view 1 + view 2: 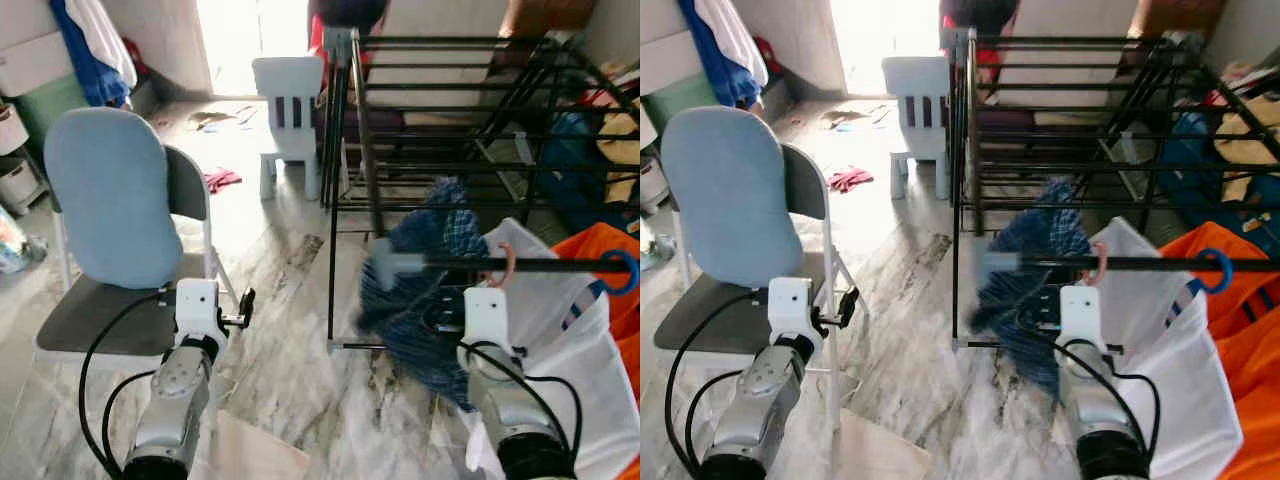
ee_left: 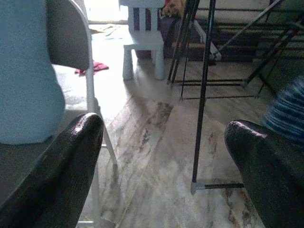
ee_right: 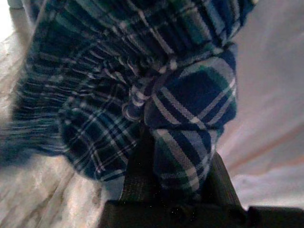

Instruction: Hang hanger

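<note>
A blue plaid garment (image 1: 425, 290) hangs bunched in front of the black drying rack (image 1: 440, 120), blurred at its left side. My right gripper (image 3: 175, 173) is shut on a fold of this cloth; its fingers are buried in the fabric just below the rack's near rail (image 1: 540, 264). A pink hanger hook (image 1: 506, 262) curves over that rail right beside the garment. The rest of the hanger is hidden by the cloth. My left gripper (image 1: 241, 308) is open and holds nothing, low beside the folding chair.
A folding chair with a blue cushion (image 1: 115, 200) stands at my left. A white child's chair (image 1: 288, 110) is farther back. White (image 1: 560, 330) and orange (image 1: 612, 250) clothes hang on the rail at right, with a blue hook (image 1: 625, 272). A red cloth (image 1: 222, 180) lies on the marble floor.
</note>
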Controlling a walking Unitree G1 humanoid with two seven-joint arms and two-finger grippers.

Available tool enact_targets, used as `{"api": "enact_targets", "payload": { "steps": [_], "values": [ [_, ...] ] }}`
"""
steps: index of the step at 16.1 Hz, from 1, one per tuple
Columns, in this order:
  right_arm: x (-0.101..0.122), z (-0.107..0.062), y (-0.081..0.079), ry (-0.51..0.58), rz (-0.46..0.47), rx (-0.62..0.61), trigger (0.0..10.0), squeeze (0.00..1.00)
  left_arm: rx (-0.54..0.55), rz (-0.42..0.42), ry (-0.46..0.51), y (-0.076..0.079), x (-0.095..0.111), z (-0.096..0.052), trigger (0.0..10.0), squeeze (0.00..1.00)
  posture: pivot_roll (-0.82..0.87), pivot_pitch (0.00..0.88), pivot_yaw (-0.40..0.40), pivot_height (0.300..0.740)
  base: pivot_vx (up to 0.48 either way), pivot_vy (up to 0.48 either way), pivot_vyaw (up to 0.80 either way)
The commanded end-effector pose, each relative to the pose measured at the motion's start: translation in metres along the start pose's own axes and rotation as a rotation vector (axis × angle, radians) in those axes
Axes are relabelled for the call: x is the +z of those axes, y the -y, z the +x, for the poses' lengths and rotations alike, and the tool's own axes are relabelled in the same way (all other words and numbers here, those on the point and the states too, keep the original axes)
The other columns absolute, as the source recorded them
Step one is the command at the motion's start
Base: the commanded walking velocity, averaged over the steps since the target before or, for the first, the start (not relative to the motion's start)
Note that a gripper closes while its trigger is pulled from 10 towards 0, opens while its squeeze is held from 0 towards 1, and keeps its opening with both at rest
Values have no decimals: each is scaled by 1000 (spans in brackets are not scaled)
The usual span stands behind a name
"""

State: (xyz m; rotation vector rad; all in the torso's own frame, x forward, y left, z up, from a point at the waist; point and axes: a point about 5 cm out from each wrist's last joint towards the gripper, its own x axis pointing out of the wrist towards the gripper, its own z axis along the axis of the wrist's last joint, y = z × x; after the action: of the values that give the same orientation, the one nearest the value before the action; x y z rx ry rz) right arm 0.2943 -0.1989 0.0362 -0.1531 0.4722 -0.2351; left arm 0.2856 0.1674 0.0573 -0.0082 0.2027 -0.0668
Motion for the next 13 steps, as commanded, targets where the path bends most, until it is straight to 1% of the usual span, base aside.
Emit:
{"api": "enact_targets", "payload": {
  "steps": [1,3,9,12,13],
  "values": [
    [5,-1,-9,11,7,28,10000,0,32,10,-1,-10,1,-1,10000,0,-62,0,-5,740,0,480,0],
    [4,-1,-11,7,4,36,10000,0,33,26,-5,-10,1,-1,10000,0,-60,0,-6,740,0,442,0],
    [2,-2,-13,-10,4,44,10000,0,16,32,-2,-8,1,-2,10000,0,-59,0,-4,740,0,0,0],
    [2,-1,-12,-13,8,41,10000,0,-4,31,18,-5,3,-3,10000,0,-61,0,-2,740,0,0,0],
    [4,-1,-9,3,16,21,10000,0,-3,36,18,-5,4,-3,10000,0,-60,0,-4,740,0,0,0]
  ]
}}
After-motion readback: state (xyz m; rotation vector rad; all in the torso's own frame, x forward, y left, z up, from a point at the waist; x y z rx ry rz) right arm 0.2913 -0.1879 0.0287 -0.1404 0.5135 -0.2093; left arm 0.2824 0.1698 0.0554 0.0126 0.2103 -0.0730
